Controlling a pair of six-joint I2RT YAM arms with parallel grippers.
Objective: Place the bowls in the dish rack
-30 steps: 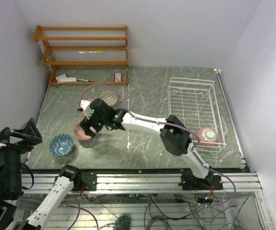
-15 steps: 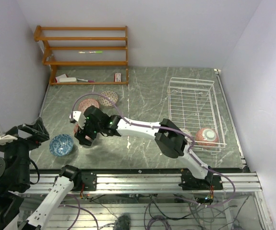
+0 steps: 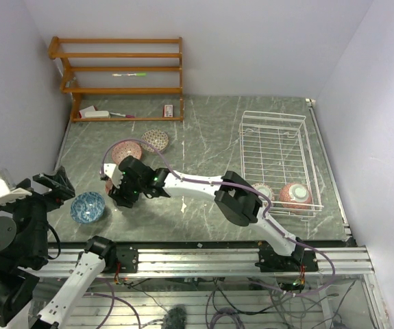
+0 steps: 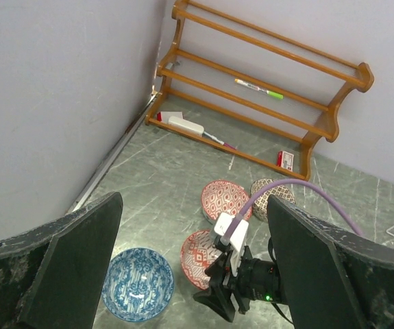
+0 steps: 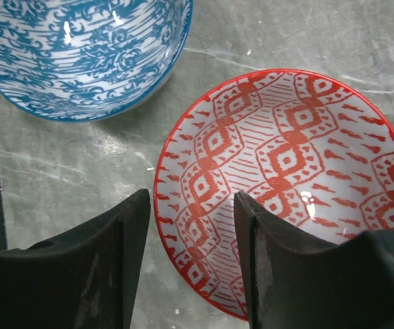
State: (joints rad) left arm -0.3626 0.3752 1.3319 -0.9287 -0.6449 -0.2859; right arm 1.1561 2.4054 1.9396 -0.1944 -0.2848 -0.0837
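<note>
My right gripper (image 3: 118, 194) (image 5: 191, 205) reaches across to the left, low over a red-patterned bowl (image 5: 286, 171) (image 4: 198, 257). It is open, with one finger outside the bowl's near rim and one over its inside, and I see no contact. A blue bowl (image 3: 88, 207) (image 5: 80, 48) (image 4: 140, 284) sits just beside it. A pink-red bowl (image 3: 127, 149) and a brown bowl (image 3: 155, 140) lie farther back. The white wire dish rack (image 3: 273, 130) at the right holds two bowls, one red (image 3: 294, 195). My left gripper (image 3: 42, 186) (image 4: 193, 205) hangs open and empty, high at the left.
An orange-brown wooden shelf (image 3: 121, 75) stands against the back wall with a pen and small items on it. Walls close in on the left and right. The right arm's purple cable (image 3: 114, 147) loops over the pink-red bowl.
My right gripper has slid toward the near left and dropped over the red bowl's rim, with its jaws narrowing. The left arm has shifted slightly.
</note>
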